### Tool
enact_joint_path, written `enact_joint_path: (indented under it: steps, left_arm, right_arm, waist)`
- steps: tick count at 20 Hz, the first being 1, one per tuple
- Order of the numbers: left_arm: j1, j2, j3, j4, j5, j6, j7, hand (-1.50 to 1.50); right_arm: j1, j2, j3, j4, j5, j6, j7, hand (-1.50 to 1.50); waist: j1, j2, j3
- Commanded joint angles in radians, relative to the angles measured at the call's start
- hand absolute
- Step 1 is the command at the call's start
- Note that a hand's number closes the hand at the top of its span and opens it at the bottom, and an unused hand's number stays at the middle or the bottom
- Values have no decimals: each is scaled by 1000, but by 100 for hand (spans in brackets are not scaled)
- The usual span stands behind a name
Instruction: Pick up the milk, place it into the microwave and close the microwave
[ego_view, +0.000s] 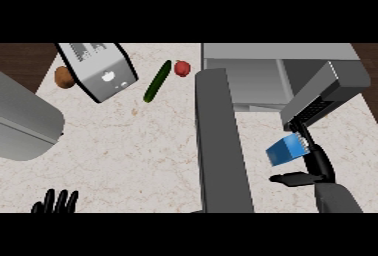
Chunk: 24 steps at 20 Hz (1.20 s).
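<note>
On the marbled table (133, 150), the microwave (251, 75) stands with its door (221, 145) swung wide. Beside the door, the right hand (314, 167) is open around the blue milk carton (286, 151), not yet gripping it. The left hand (57, 202) rests open at the lower edge.

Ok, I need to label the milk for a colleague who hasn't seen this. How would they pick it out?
Start at the grey microwave at the counter's far right, its door swung open toward the robot. Just right of that door, the right hand is open at the milk, a small blue carton with a white top, the only blue thing in view.
</note>
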Motion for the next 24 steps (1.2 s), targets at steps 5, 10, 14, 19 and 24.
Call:
enact_joint_path:
  steps: [5, 10, 14, 19, 24]
  left_arm:
    - [9, -2, -37, -17, -17, 11, 1, -150]
    - [19, 28, -7, -63, 32, -5, 38, -150]
    - [50, 51, 19, -35, 63, -42, -20, -150]
    - [24, 29, 5, -2, 30, -14, -29, -150]
    - [-24, 17, -32, -78, 26, 22, 75, -150]
  right_arm:
    - [-31, 12, -24, 88, -10, -76, -74, -150]
    - [-122, 3, 2, 93, 53, -211, -32, 150]
    - [-120, 35, -33, 116, 22, -263, -91, 150]
    - [-194, -1, -66, 126, -19, -195, -71, 150]
    - [-197, 55, -157, 236, -69, -313, -208, 150]
  waist:
    - [1, 1, 0]
    - [9, 3, 1]
    - [6, 2, 0]
    - [3, 1, 0]
    - [25, 15, 4]
